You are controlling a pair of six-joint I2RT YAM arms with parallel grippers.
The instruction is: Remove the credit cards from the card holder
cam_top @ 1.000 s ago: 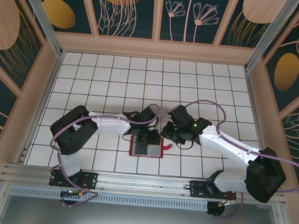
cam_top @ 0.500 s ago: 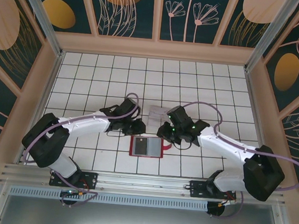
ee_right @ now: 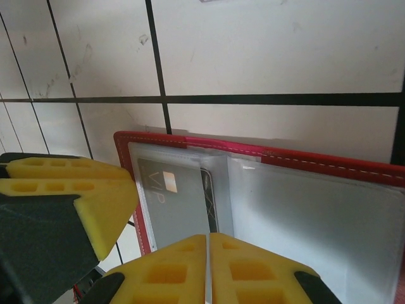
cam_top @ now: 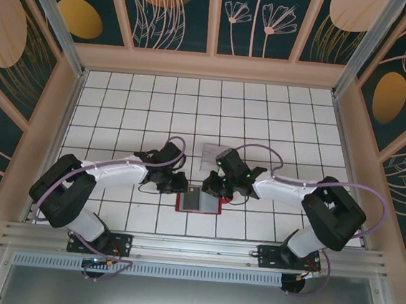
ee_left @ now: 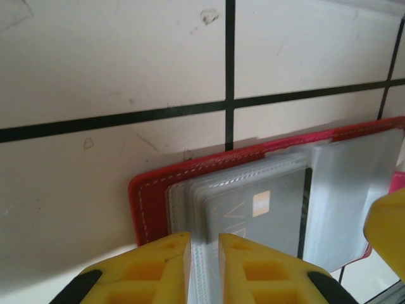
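Left gripper (ee_left: 204,266), nearly closed on the card holder's (ee_left: 158,196) sleeve edges just ahead, may drag it.

You look down on a white surface (cam_top: 142,110) ruled into squares by thin black lines, with small scuffs visible up close. Pale wooden rails (cam_top: 211,66) frame it. Around it stand dark teal walls (cam_top: 284,20) painted with orange discs and pale flower outlines. A metal rail (cam_top: 193,250) runs along the near edge.
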